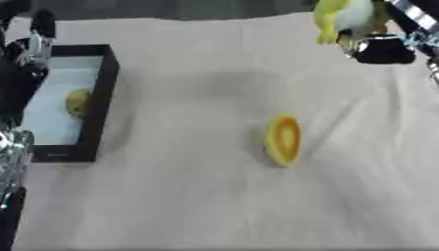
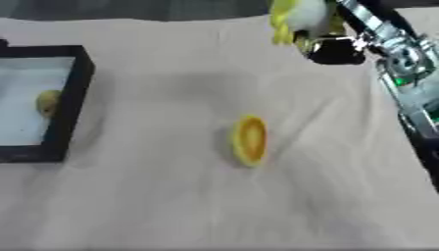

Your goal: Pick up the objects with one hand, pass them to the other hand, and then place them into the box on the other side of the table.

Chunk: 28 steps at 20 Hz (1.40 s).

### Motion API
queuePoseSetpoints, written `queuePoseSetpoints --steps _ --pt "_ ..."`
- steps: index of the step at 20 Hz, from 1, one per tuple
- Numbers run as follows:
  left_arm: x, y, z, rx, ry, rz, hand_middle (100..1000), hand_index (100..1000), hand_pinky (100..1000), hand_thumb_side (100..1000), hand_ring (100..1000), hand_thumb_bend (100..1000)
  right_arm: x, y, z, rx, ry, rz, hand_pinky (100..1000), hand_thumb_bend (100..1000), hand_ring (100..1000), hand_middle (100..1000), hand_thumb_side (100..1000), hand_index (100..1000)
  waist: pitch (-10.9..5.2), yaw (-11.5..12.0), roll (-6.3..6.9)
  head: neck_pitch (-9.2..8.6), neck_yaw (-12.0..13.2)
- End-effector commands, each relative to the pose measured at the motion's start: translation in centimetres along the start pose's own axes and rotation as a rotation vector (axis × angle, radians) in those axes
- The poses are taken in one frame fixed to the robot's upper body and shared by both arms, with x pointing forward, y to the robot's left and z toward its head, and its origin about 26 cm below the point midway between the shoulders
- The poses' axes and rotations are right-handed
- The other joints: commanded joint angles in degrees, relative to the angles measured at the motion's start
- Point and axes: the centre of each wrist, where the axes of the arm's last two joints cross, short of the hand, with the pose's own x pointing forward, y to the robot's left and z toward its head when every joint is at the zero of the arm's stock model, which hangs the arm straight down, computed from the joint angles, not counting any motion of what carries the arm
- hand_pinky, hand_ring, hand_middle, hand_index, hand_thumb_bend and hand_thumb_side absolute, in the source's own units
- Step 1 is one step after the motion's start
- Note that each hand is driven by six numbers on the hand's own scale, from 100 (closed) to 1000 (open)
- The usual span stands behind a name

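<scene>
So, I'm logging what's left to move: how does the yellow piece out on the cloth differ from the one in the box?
The yellow-orange piece lies on the bare cloth mid-table; the small yellowish piece already sits inside the black box. The piece on the cloth looks larger and shows an orange centre; the boxed one looks duller and plain. Both are yellowish, and no hand touches either.

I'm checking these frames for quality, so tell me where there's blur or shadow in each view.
Left eye view: the right hand and its yellow-white toy are smeared; a soft shadow lies on the cloth above the sharper orange piece. Right eye view: the box is soft-edged and the silver arm blurred.
</scene>
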Motion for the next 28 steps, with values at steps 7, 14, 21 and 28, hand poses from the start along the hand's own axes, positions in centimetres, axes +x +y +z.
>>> queuePoseSetpoints --steps 7,14,21,28 --pt "3.3 0.5 -1.6 -0.094 -0.129 -0.051 760 778 681 520 943 420 2.3 4.0 -0.4 -0.115 -0.003 -0.093 674 100 644 336 100 523 -2.33 -0.10 0.64 -0.89 -0.68" --pt "5.1 0.2 -2.3 -0.172 -0.182 -0.083 758 780 685 517 935 432 3.3 6.7 -1.2 -0.082 -0.025 -0.086 676 100 644 341 100 527 -2.56 0.15 0.56 -0.86 -1.22" --pt "7.6 -0.6 -3.9 -0.360 -0.231 -0.195 767 795 707 539 939 458 3.8 9.1 -2.3 -0.067 -0.044 -0.048 674 102 644 343 100 528 -3.00 1.08 1.14 -0.62 -2.49" --pt "10.2 -2.1 -5.1 -0.612 -0.225 -0.367 811 832 780 585 991 477 3.6 11.5 -3.3 -0.081 -0.024 -0.036 672 100 645 344 100 530 -3.66 2.77 2.42 0.05 -4.81"
